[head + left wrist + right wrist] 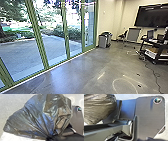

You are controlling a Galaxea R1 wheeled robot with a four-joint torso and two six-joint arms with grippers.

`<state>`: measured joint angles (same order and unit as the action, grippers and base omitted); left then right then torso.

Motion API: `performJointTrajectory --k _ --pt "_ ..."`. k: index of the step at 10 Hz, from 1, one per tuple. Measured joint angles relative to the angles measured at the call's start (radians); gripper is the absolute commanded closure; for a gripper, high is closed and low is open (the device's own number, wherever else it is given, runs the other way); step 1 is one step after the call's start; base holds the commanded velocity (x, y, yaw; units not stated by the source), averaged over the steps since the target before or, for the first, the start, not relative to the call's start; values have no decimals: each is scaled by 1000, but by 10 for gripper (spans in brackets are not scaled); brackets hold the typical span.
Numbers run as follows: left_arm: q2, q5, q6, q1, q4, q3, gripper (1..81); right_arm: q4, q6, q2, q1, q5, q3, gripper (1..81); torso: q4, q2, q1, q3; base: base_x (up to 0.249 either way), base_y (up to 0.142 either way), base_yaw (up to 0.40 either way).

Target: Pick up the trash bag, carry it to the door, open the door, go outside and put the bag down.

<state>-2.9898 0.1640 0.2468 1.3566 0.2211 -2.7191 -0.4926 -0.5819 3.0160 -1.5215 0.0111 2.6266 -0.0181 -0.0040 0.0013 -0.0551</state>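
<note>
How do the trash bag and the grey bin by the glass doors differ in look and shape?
The trash bag is thin, shiny and wrinkled, while the grey bin looks stiff and boxy.
The trash bag's folds draw together at a gathered neck; the grey bin stands upright on the floor.
Both show dark parts.

- The trash bag (pixel 36 117) is coloured black, streaked with a blue and brown sheen.
- The door frames (pixel 38 35) are painted green.
- The floor (pixel 82 75) is toned grey, patterned with pale curves.
- The wall (pixel 107 15) is coloured cream.
- The screen (pixel 152 16) is coloured black.
</note>
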Motion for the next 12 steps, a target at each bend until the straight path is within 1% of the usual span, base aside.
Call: performJointTrajectory --k 4,12 --pt "0 0 0 0 0 0 811 0 0 1 0 0 0 10 0 0 0 0 128 0 0" --pt "-5 1 0 0 1 0 811 1 0 3 1 0 1 10 0 1 0 0 129 -66 0"
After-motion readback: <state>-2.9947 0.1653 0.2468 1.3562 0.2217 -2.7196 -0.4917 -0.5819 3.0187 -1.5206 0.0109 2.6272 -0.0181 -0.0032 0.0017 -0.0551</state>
